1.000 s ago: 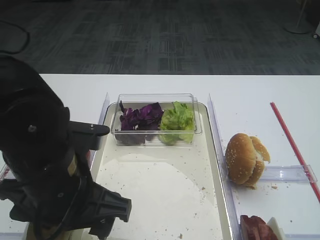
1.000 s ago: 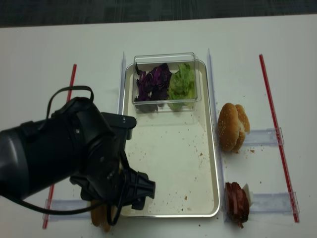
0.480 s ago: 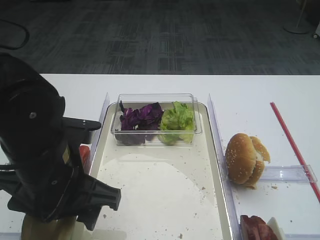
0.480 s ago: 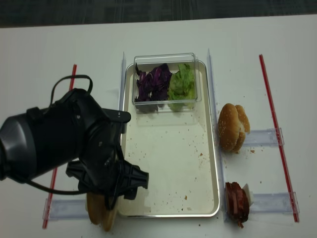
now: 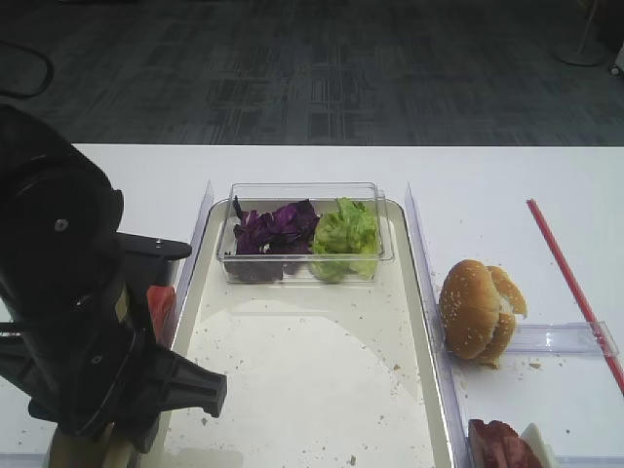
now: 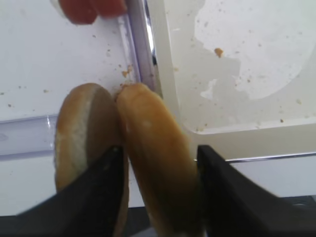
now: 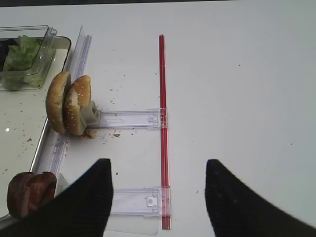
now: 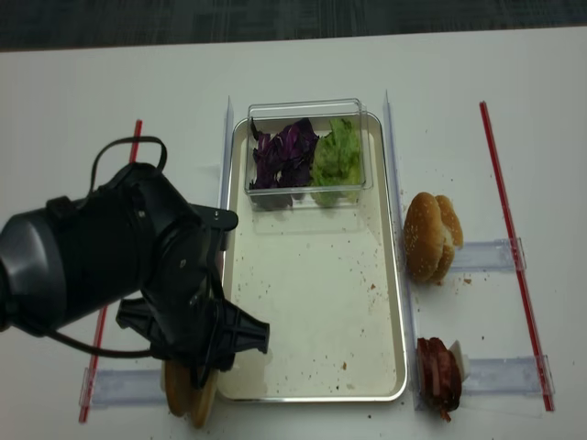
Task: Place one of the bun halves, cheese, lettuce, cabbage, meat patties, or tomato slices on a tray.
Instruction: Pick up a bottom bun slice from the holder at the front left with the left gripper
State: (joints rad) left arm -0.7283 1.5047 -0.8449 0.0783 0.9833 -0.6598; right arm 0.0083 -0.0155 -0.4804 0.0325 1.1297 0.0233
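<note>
Bun half stands on edge between the left gripper's fingers, which bracket but don't visibly pinch it (grip unclear), just outside the tray; light, soft, crushable, so squeeze its faces gently.

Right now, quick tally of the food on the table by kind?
Bun halves, left pair: 2
Sesame bun halves, right pair: 2
Meat patties, stack: 1
Tomato slices, stack: 1
Cabbage clump: 1
Lettuce clump: 1
Total: 8
</note>
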